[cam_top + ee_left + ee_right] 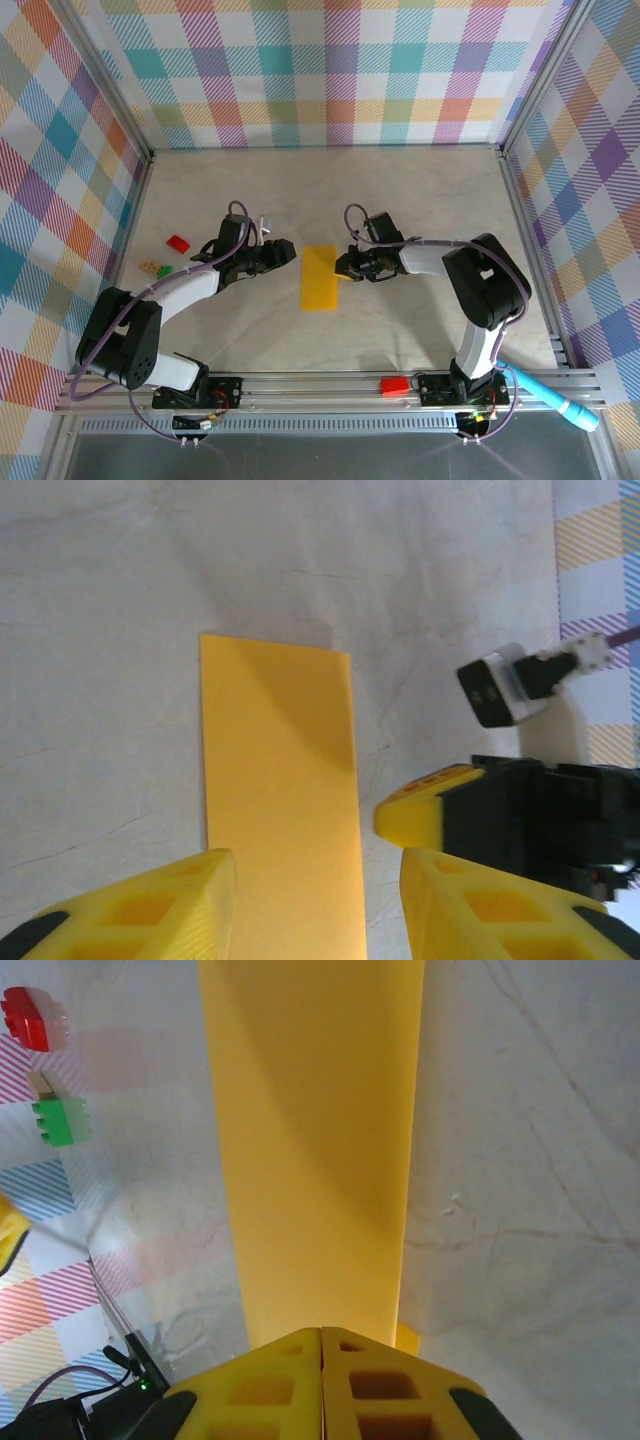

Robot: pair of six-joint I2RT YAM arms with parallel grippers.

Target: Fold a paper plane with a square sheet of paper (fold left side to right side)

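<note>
The square sheet of paper point(320, 277) lies flat mid-table as a narrow yellow-orange rectangle, folded in half lengthwise. My left gripper point(284, 253) hovers just left of it, open. In the left wrist view its left finger overlaps the paper's left edge, with a gap only on the right side. My right gripper point(344, 266) is shut at the paper's right edge. In the right wrist view its closed tips point(321, 1334) rest over the near end of the strip point(315, 1150), and a small yellow corner point(406, 1339) peeks out beside them. A paper plane is out of view.
Red point(178, 242), green point(163, 270) and tan point(148, 266) blocks lie at the left. Another red block point(394, 385) sits on the front rail and a light blue pen point(555, 397) lies at the front right. Checked walls enclose the table.
</note>
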